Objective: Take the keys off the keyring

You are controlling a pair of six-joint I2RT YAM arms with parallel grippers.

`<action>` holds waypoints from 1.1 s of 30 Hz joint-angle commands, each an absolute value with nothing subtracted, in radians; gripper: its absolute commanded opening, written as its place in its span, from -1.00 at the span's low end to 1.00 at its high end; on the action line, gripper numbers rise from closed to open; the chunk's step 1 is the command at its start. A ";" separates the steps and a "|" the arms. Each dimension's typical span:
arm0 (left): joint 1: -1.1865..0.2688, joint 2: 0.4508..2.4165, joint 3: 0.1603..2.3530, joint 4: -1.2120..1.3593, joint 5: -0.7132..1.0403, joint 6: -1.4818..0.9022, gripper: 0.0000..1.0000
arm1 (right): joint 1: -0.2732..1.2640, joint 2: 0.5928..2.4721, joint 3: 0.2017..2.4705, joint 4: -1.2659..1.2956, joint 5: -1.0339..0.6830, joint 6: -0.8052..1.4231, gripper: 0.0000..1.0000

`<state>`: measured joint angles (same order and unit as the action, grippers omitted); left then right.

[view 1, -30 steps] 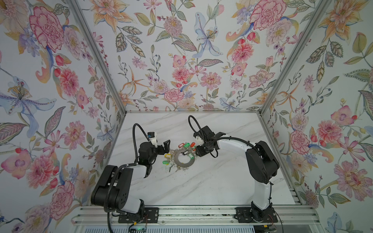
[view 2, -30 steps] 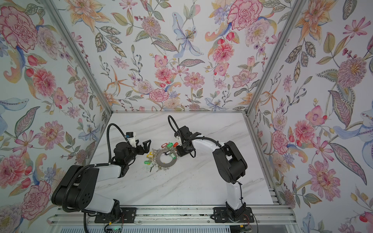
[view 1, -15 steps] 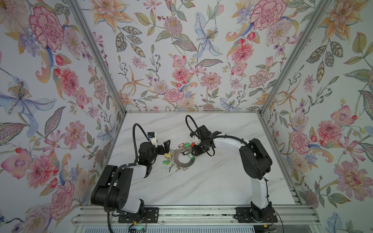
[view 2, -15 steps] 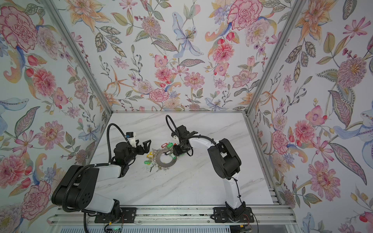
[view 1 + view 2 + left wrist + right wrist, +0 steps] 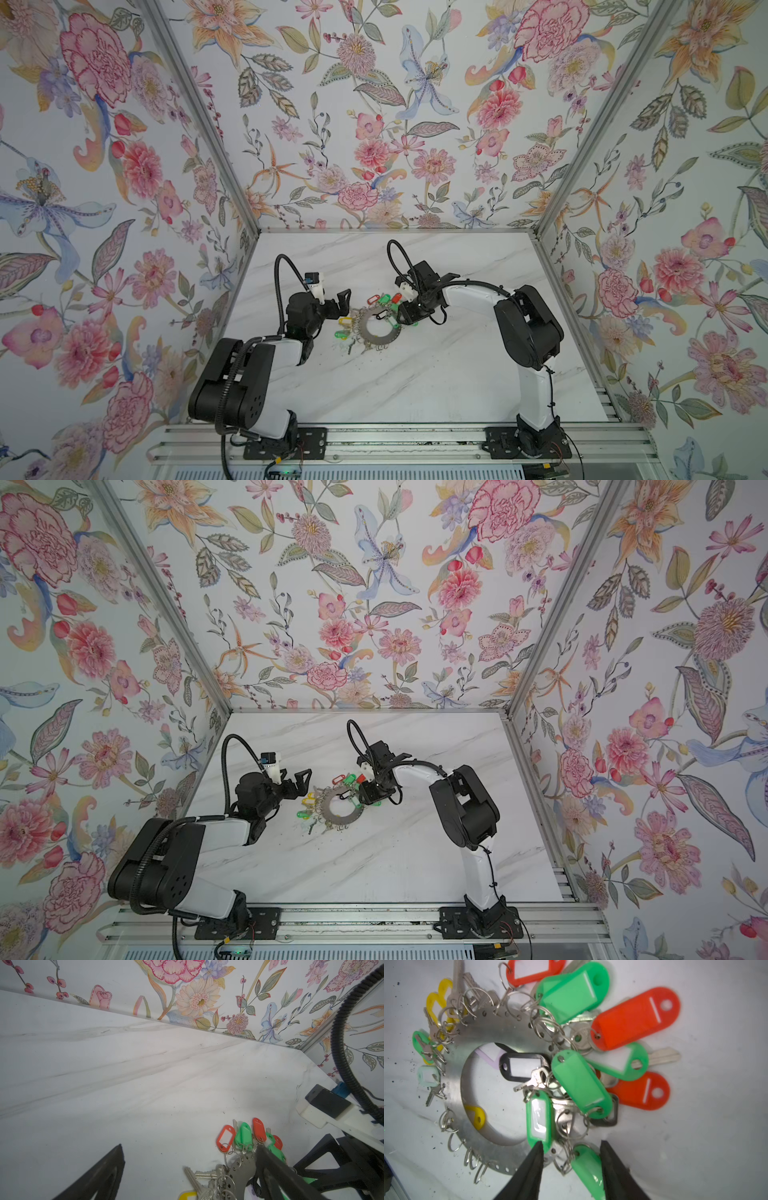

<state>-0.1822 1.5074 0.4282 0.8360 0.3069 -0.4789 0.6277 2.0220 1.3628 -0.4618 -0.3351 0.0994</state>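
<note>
Green tag (image 5: 586, 1167) lies between the parted right jaws, beside the keyring (image 5: 512, 1030).

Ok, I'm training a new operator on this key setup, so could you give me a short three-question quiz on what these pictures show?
1. True or false: the left gripper is shut.
2. In the right wrist view, what lies between the jaws of the right gripper? A) a green tag B) a yellow tag C) a bare key
3. Fill in: the keys hang from the metal disc by small wire ____.
Key: 1 false, it is wide open; 2 A; 3 rings.
</note>
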 commanded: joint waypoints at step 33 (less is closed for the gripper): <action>-0.189 1.534 0.466 0.830 0.321 -0.470 0.98 | 0.737 2.001 1.274 -0.535 -0.061 -0.061 -0.29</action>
